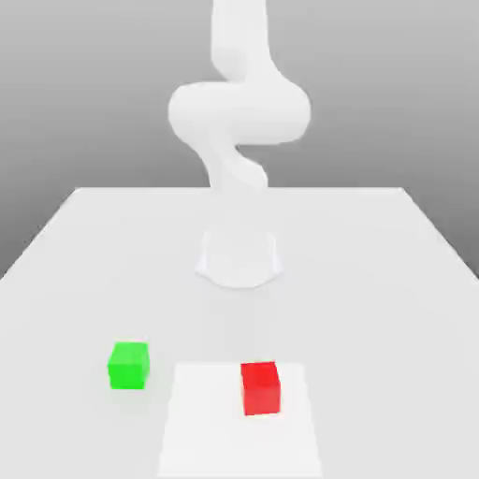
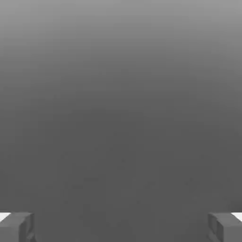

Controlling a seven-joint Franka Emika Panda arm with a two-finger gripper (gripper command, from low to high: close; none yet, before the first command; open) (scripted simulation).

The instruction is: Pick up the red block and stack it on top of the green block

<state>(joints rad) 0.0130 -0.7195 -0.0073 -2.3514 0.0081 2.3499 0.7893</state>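
The red block (image 1: 261,387) is sitting on the tabletop (image 1: 84,271), apart from the green block (image 1: 128,365) toward the exterior view's right. The jaws are standing wide apart — empty. The descent is needing centring squarely over red — both sides cleared before closing.

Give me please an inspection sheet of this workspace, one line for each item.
Surface: white table, with a paler rectangular patch near the front.
Job's things: red block on the patch; green block apart from it, toward the exterior view's left; not stacked.
Clutter: nothing seen.
Gripper: gripper open, fingertips wide apart, nothing between them.
Cables: nothing seen.
Surroundings: plain grey backdrop; white arm rising behind the blocks.
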